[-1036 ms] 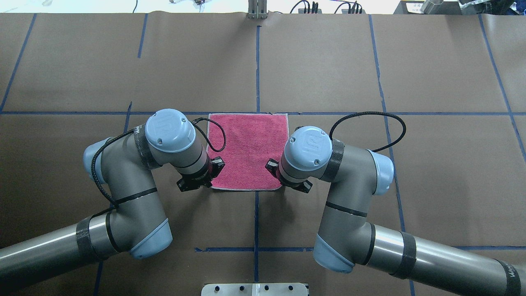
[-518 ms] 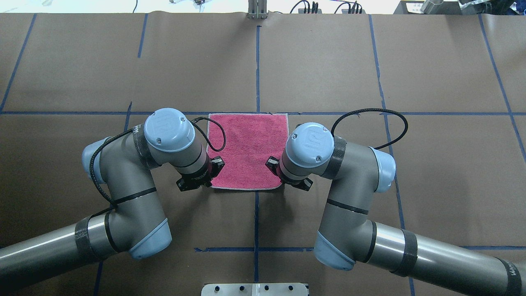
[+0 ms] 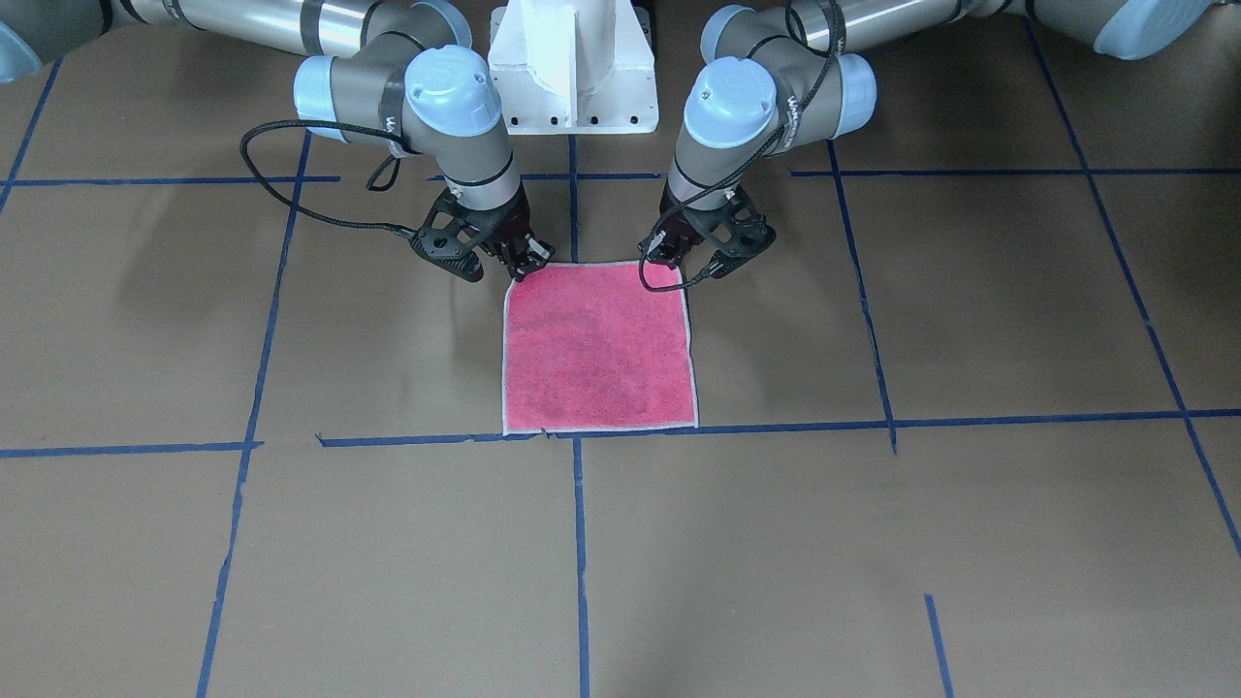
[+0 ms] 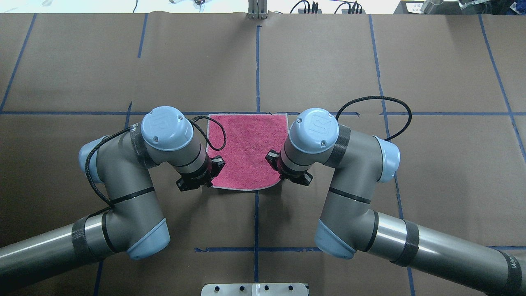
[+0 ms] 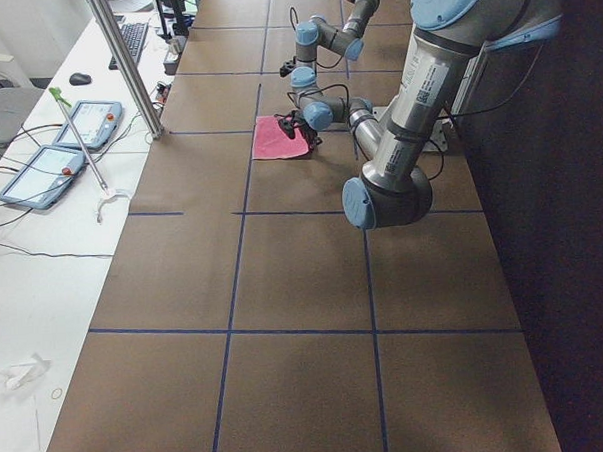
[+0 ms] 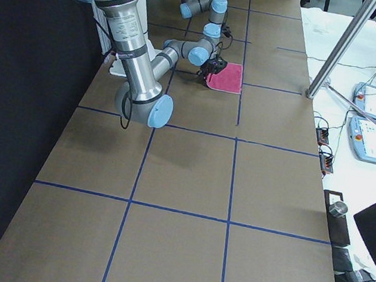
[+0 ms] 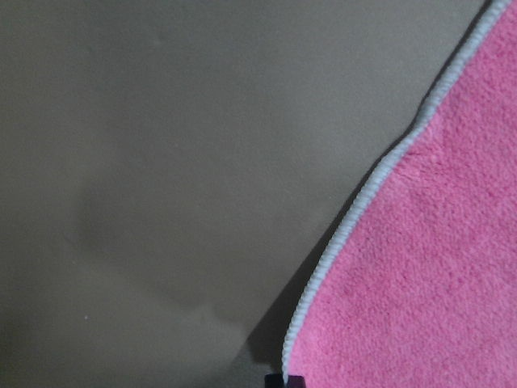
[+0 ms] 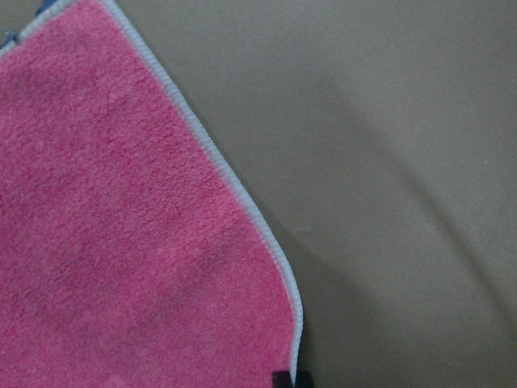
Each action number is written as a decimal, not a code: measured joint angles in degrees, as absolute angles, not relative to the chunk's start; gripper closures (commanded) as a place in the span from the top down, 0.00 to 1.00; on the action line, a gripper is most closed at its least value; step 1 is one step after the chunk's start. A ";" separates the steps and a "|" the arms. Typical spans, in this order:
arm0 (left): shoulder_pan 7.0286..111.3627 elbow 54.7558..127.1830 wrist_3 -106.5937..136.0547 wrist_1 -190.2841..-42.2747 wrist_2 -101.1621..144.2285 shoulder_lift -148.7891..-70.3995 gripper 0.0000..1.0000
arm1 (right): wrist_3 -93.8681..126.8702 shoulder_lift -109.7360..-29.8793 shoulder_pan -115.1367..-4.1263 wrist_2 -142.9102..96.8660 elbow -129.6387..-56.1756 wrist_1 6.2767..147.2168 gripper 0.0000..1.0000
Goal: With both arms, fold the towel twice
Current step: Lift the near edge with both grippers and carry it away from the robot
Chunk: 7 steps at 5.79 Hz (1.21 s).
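The towel (image 4: 246, 148) lies pink-red face up with a thin whitish border, flat on the brown table; it also shows in the front-facing view (image 3: 599, 349). My left gripper (image 4: 208, 177) is shut on its near left corner, and in the front-facing view (image 3: 669, 269) it is on the right. My right gripper (image 4: 280, 172) is shut on the near right corner, which is raised a little (image 3: 528, 267). The towel's near edge bows between them. The wrist views show the towel's border (image 7: 355, 218) (image 8: 242, 194) running down to the fingertips. The grey face is hidden.
The white central pedestal (image 3: 572, 68) stands behind the towel. A metal plate (image 4: 254, 289) sits at the near table edge and a post (image 4: 257, 10) at the far edge. Blue tape lines (image 4: 257, 61) cross the brown paper. Teach pendants (image 5: 53, 162) lie on a side desk.
Both wrists have risen a little, the right one more. The towel's near corners have come up and inward, so its near edge now curves.
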<state>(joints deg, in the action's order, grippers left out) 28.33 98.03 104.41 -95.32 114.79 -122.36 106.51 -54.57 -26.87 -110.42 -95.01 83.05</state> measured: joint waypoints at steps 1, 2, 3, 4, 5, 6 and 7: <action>28.42 101.04 104.44 -92.81 116.50 -121.75 0.00 | 106.93 -54.80 -27.17 -113.02 -95.90 83.17 0.00; 28.38 103.96 104.56 -89.41 117.51 -121.40 0.00 | 108.04 -55.07 -27.25 -115.09 -97.25 83.41 0.00; 28.22 105.65 104.70 -87.15 117.89 -121.23 0.00 | 109.52 -55.24 -27.25 -116.38 -98.40 83.64 0.00; 28.04 106.21 104.78 -86.42 118.29 -121.15 0.00 | 110.68 -55.39 -27.23 -117.51 -99.07 83.75 0.00; 27.92 106.08 104.83 -86.43 118.83 -121.18 0.00 | 111.28 -55.43 -27.69 -118.40 -99.26 83.76 0.00; 27.98 105.74 104.70 -86.70 119.14 -121.28 0.00 | 111.44 -55.45 -28.60 -119.24 -99.22 83.73 0.00; 28.30 105.52 104.42 -86.91 119.23 -121.40 0.00 | 111.43 -55.44 -29.35 -119.61 -99.05 83.64 0.00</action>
